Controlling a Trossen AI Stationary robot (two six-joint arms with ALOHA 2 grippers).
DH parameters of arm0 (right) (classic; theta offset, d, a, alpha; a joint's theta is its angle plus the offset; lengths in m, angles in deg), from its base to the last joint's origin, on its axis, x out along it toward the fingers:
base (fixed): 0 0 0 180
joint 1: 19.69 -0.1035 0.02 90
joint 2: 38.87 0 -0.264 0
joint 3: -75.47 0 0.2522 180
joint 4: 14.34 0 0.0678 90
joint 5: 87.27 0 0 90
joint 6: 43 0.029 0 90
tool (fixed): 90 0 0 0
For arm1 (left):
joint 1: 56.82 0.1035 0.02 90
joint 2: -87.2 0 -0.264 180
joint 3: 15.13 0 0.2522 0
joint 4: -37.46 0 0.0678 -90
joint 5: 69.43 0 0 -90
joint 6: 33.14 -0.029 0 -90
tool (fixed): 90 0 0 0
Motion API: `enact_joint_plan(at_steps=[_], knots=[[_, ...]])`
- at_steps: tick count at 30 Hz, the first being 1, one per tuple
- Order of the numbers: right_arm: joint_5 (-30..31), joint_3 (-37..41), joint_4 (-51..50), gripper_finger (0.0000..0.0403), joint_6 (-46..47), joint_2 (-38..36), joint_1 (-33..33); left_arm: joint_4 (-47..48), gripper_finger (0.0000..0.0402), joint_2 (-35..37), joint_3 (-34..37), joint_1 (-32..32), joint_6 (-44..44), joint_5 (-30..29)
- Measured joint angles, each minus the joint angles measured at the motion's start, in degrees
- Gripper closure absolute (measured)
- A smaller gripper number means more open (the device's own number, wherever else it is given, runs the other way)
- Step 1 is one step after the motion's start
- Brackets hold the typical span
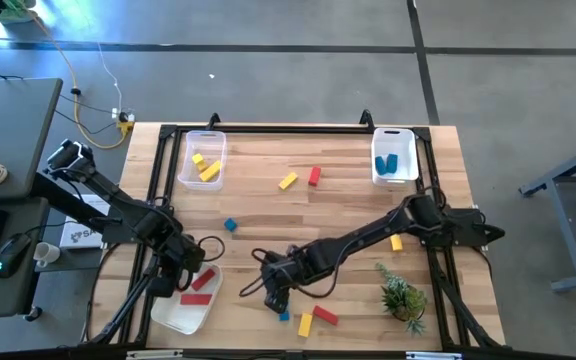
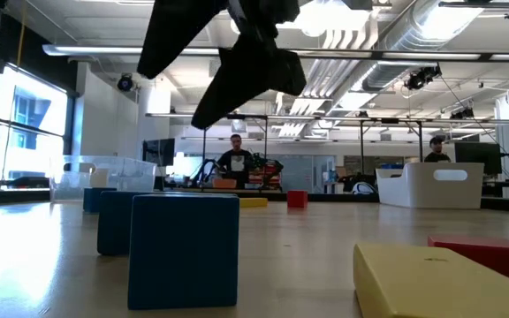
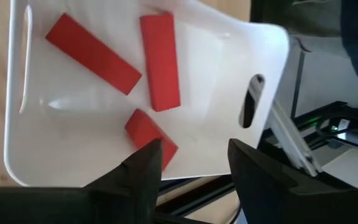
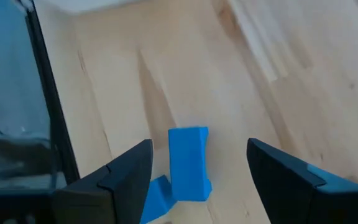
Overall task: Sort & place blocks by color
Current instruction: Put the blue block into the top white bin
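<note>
Right claw (image 4: 194, 165) – open over blue block (image 4: 189, 163)

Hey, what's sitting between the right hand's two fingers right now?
In the right wrist view, a blue block stands on the bare wood table in the gap of the open right hand; neither finger touches it.

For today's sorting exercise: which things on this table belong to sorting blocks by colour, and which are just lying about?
Part of the job:
red blocks in the white tray
blue block between the open right gripper fingers
yellow blocks in the clear bin
open left gripper

Lying about:
green plant
</note>
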Motion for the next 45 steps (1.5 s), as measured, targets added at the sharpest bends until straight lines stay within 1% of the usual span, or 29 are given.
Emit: enact_joint_plan(at_steps=[6, 10, 13, 20, 26, 31, 36, 38, 40, 42, 45], knots=[[-0.08, 0.0, 0.11, 0.0155, -0.58, 2.16, -1.36, 0.06, 0.0233, 0.0, -2.29, 0.01, 0.03, -0.52], [0.35, 0.0, 0.21, 0.0155, -0.62, 3.02, -2.08, 0.24, 0.0233, 0.0, -3.94, 1.03, -0.05, -1.92], [0.55, 0.04, 0.06, 0.0155, -0.67, 3.29, -2.33, 0.36, 0.0233, 0.0, -5.02, 2.47, -0.67, -3.6], [0.99, 0.04, 0.42, 0.0155, -1.08, 3.67, -2.32, 0.52, 0.0233, 0.0, -6.61, 7.27, -1.65, -3.9], [-0.78, 0.04, 0.92, 0.0155, -0.93, 6.43, -2.35, 0.41, 0.0233, 0.02, -8.14, 10.86, -2.41, -7.91], [-1.77, 0.04, 1.35, 0.0155, 0.23, 7.43, -2.39, -0.27, 0.0233, 0.0, -8.59, 13.4, -3.18, -10.07], [-1.69, 0.0, 1.42, 0.0157, 0.48, 8.25, -2.38, -2.28, 0.0233, 0.02, -8.59, 15.52, -4.1, -10.46], [-1.82, -0.05, 1.46, 0.0167, 0.57, 8.67, -2.25, -4.25, 0.0233, 0.01, -8.59, 16.48, -4.1, -10.44], [-2.0, -0.07, 1.52, 0.0187, 1.42, 8.82, -2.0, -6.83, 0.0233, 0.0, -8.59, 17.44, -4.09, -10.62], [-2.66, -0.07, 1.31, 0.0219, 2.28, 8.82, -1.83, -9.86, 0.0233, 0.02, -8.59, 18.26, -4.03, -10.69], [-3.25, -0.08, 1.09, 0.0281, 3.46, 8.8, -1.43, -13.36, 0.0233, 0.02, -8.59, 19.32, -4.06, -10.7]])
